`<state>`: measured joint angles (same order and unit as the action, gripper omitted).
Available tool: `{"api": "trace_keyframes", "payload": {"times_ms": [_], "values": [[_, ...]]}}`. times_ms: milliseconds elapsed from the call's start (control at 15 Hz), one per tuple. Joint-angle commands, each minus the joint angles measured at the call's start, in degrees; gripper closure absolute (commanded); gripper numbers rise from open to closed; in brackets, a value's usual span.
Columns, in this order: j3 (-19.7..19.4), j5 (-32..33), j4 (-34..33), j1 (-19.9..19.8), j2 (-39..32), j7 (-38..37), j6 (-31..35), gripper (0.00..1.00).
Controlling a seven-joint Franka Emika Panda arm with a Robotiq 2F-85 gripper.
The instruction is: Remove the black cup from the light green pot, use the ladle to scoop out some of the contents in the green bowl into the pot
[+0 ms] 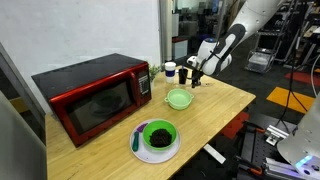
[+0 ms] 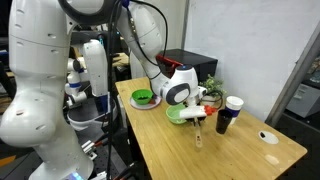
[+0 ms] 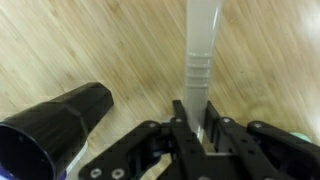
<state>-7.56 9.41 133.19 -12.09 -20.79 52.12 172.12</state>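
My gripper (image 3: pixel 195 125) is shut on the pale handle of the ladle (image 3: pixel 200 50), which runs away from the jaws over the wooden table. The black cup (image 3: pixel 55 130) stands on the table just to the left of the jaws. In an exterior view the gripper (image 2: pixel 200 118) hovers beside the light green pot (image 2: pixel 180 114), the ladle (image 2: pixel 198 134) hanging down from it, with the black cup (image 2: pixel 222 121) close by. The pot (image 1: pixel 179 98) sits mid-table. The green bowl (image 1: pixel 158 134) with dark contents rests on a white plate (image 1: pixel 140 148) near the front edge.
A red microwave (image 1: pixel 90 95) fills the table's back left. A white cup with a blue band (image 2: pixel 234 103) stands behind the black cup. A small round item (image 2: pixel 268 137) lies near the table's far end. The robot's base (image 2: pixel 80 166) stands beside the table.
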Motion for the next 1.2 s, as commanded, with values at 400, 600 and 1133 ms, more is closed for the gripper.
{"api": "trace_keyframes", "payload": {"times_ms": [400, 600, 1133], "values": [[-28.5, 38.2, 5.5, 26.4, 11.5, -33.0, -2.0, 0.94], [-30.7, 47.4, 5.2, 31.2, 14.3, -42.1, -9.7, 0.94], [-12.1, 51.5, 4.2, 33.6, 14.9, -54.1, -45.2, 0.94]]}}
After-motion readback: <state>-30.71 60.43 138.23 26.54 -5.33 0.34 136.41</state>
